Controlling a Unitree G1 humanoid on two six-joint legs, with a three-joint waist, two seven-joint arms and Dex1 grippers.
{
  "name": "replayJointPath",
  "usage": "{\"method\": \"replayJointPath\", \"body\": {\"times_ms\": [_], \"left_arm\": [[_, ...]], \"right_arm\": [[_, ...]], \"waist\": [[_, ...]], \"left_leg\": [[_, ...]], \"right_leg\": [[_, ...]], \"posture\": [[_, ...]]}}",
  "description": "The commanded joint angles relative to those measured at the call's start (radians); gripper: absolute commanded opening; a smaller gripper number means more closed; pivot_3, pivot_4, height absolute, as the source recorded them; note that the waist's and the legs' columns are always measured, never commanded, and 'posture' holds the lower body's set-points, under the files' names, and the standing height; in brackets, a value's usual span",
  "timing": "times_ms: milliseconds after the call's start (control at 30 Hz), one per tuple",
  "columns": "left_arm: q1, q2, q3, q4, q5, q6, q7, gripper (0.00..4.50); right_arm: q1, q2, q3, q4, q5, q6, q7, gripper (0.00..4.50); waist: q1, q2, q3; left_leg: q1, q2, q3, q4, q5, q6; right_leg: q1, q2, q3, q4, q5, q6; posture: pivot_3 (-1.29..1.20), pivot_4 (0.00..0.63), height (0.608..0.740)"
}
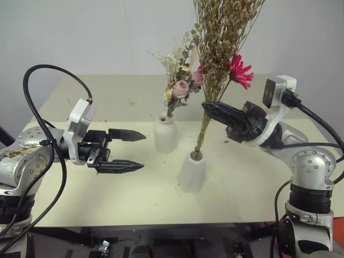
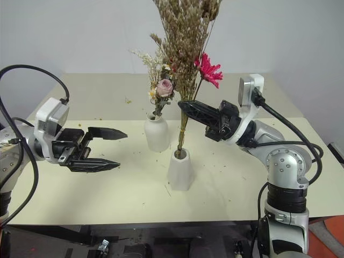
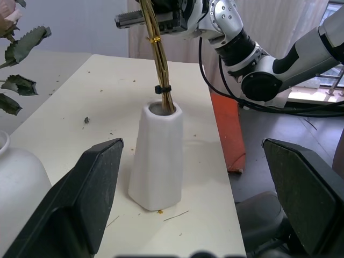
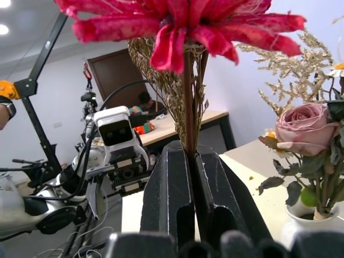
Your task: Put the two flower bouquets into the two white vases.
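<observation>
The tan-brown bouquet (image 1: 220, 37) with its red-pink flower (image 1: 239, 70) stands upright with its stem ends inside the cone-shaped white vase (image 1: 192, 171). My right gripper (image 1: 207, 107) is shut on its stems a little above the vase mouth; the right wrist view shows the fingers (image 4: 172, 188) pressed together around the stems. The pink rose bouquet (image 1: 180, 86) sits in the bottle-shaped white vase (image 1: 165, 134) just behind. Left of both vases hovers my left gripper (image 1: 141, 151), open and empty, its fingers (image 3: 91, 188) framing the cone vase (image 3: 158, 161).
Both vases stand mid-table on a cream tabletop (image 1: 107, 97) sprinkled with dried flower crumbs. The front edge runs close below the cone vase. A red-orange object (image 3: 228, 129) stands on the floor past the table's right side.
</observation>
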Motion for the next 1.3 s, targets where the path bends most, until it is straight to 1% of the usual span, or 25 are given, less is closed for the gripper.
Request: {"method": "replayJointPath", "body": {"times_ms": [33, 467, 600, 767, 1033, 1100, 1133, 1233, 1300], "left_arm": [[-0.013, 0.012, 0.017, -0.016, -0.004, 0.005, -0.003, 4.50], [-0.009, 0.015, 0.025, -0.015, -0.005, 0.003, -0.002, 4.50], [-0.009, 0.013, 0.023, -0.014, -0.003, 0.001, 0.000, 4.50], [-0.009, 0.012, 0.020, -0.014, 0.000, 0.002, 0.004, 4.50], [-0.004, 0.016, 0.025, -0.019, -0.003, 0.008, 0.009, 4.50], [-0.003, 0.017, 0.026, -0.020, -0.003, 0.009, 0.011, 4.50], [-0.003, 0.018, 0.027, -0.020, -0.003, 0.010, 0.012, 4.50], [0.003, 0.022, 0.034, -0.023, -0.004, 0.013, 0.016, 4.50], [0.007, 0.026, 0.038, -0.022, -0.004, 0.013, 0.018, 4.50]], "right_arm": [[0.014, -0.009, 0.013, 0.012, -0.025, -0.029, 0.020, 0.02], [-0.010, -0.007, 0.023, 0.090, -0.067, -0.070, 0.054, 0.02], [0.010, -0.024, 0.026, 0.085, -0.076, -0.066, 0.079, 0.02], [0.046, -0.036, 0.050, 0.108, -0.131, -0.099, 0.137, 0.02], [0.061, -0.019, 0.075, 0.122, -0.178, -0.125, 0.166, 0.02], [0.062, -0.014, 0.075, 0.122, -0.182, -0.130, 0.167, 0.59], [0.063, -0.012, 0.074, 0.122, -0.182, -0.130, 0.168, 0.80], [0.067, -0.016, 0.064, 0.123, -0.176, -0.124, 0.181, 1.78], [0.065, -0.023, 0.057, 0.129, -0.171, -0.119, 0.192, 2.55]], "waist": [[0.000, 0.000, 0.000], [0.000, 0.000, 0.000], [0.000, 0.000, 0.000], [0.000, 0.000, 0.000], [0.000, 0.000, 0.000], [0.000, 0.000, 0.000], [0.000, 0.000, 0.000], [0.000, 0.000, 0.000], [0.000, 0.000, 0.000]], "left_leg": [[0.000, 0.000, 0.000, 0.000, 0.000, 0.000], [0.000, 0.000, 0.000, 0.000, 0.000, 0.000], [0.000, 0.000, 0.000, 0.000, 0.000, 0.000], [0.000, 0.000, 0.000, 0.000, 0.000, 0.000], [0.000, 0.000, 0.000, 0.000, 0.000, 0.000], [0.000, 0.000, 0.000, 0.000, 0.000, 0.000], [0.000, 0.000, 0.000, 0.000, 0.000, 0.000], [0.000, 0.000, 0.000, 0.000, 0.000, 0.000], [0.000, 0.000, 0.000, 0.000, 0.000, 0.000]], "right_leg": [[0.000, 0.000, 0.000, 0.000, 0.000, 0.000], [0.000, 0.000, 0.000, 0.000, 0.000, 0.000], [0.000, 0.000, 0.000, 0.000, 0.000, 0.000], [0.000, 0.000, 0.000, 0.000, 0.000, 0.000], [0.000, 0.000, 0.000, 0.000, 0.000, 0.000], [0.000, 0.000, 0.000, 0.000, 0.000, 0.000], [0.000, 0.000, 0.000, 0.000, 0.000, 0.000], [0.000, 0.000, 0.000, 0.000, 0.000, 0.000], [0.000, 0.000, 0.000, 0.000, 0.000, 0.000]], "posture": [[0.00, 0.150, 0.740], [0.00, 0.150, 0.740], [0.00, 0.150, 0.740], [0.00, 0.150, 0.740], [0.00, 0.150, 0.740], [0.00, 0.150, 0.740], [0.00, 0.150, 0.740], [0.00, 0.150, 0.740], [0.00, 0.150, 0.740]]}}
